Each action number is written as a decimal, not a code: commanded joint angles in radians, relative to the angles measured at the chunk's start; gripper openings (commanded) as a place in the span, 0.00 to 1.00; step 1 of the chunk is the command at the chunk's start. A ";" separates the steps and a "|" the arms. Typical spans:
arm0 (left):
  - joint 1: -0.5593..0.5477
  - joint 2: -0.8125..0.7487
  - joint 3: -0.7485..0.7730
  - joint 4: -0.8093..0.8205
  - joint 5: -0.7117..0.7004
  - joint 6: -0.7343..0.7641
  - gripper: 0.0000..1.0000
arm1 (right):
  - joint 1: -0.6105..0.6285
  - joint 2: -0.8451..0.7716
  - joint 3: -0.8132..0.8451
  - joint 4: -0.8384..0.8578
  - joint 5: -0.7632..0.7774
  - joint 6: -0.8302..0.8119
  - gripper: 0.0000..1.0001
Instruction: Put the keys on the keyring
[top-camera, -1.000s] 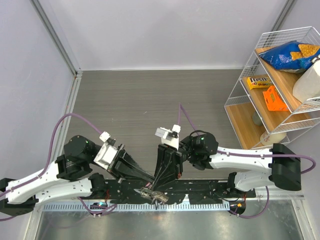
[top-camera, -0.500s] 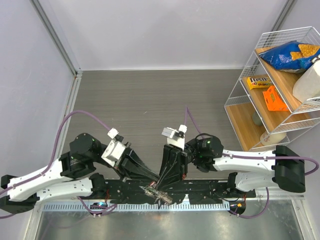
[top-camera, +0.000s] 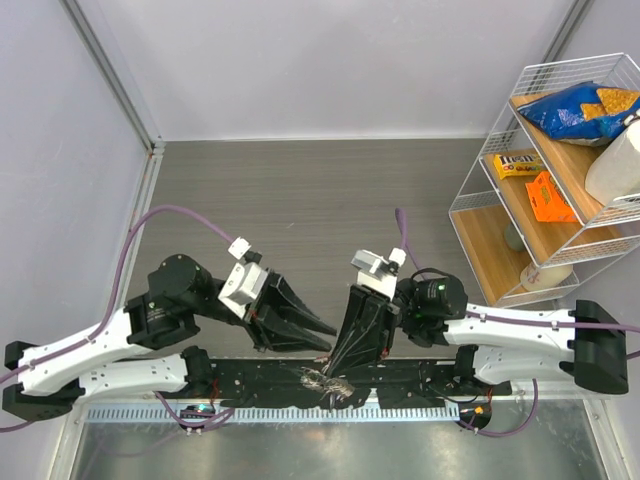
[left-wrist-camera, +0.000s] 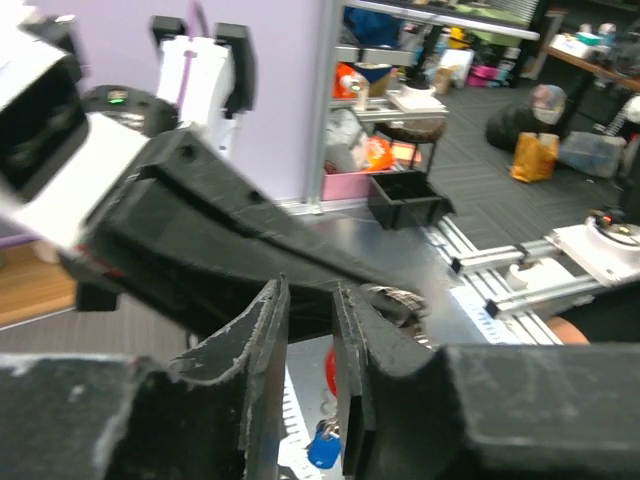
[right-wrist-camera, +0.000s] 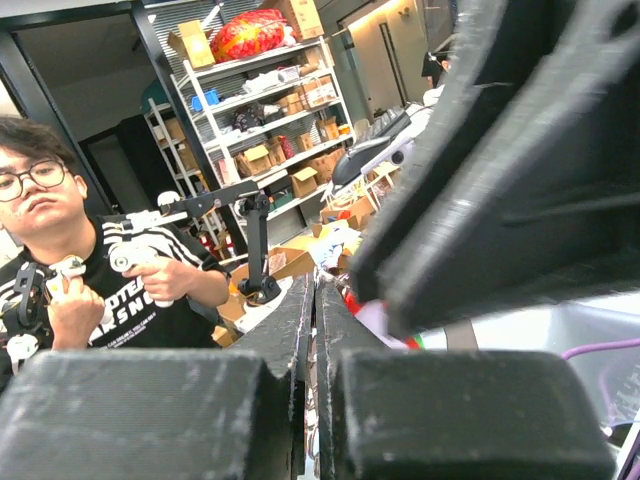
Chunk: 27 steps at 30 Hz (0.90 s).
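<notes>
Over the grey tabletop (top-camera: 300, 200) I see my left claw (top-camera: 331, 340) spread, its fingers standing apart. Its tips are near the right claw (top-camera: 345, 368), which is pressed together and points slightly up, out over the black rail (top-camera: 400, 385) along the near edge. Just beside those tips sits a small tangle: the keys (top-camera: 326, 384), red and blue heads showing in the left wrist view, with the keyring (left-wrist-camera: 398, 298) a silvery glint at the right claw's tip, though I cannot tell whether that claw pinches it.
</notes>
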 joint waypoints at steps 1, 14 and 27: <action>0.014 0.027 0.040 -0.061 -0.121 0.014 0.33 | 0.014 -0.063 0.000 0.322 0.028 -0.033 0.06; 0.014 -0.008 0.208 -0.256 -0.258 0.007 0.57 | 0.012 -0.170 -0.074 0.322 0.097 -0.169 0.06; 0.014 0.023 0.349 -0.428 -0.316 -0.018 0.59 | 0.012 -0.304 -0.147 0.322 0.174 -0.431 0.06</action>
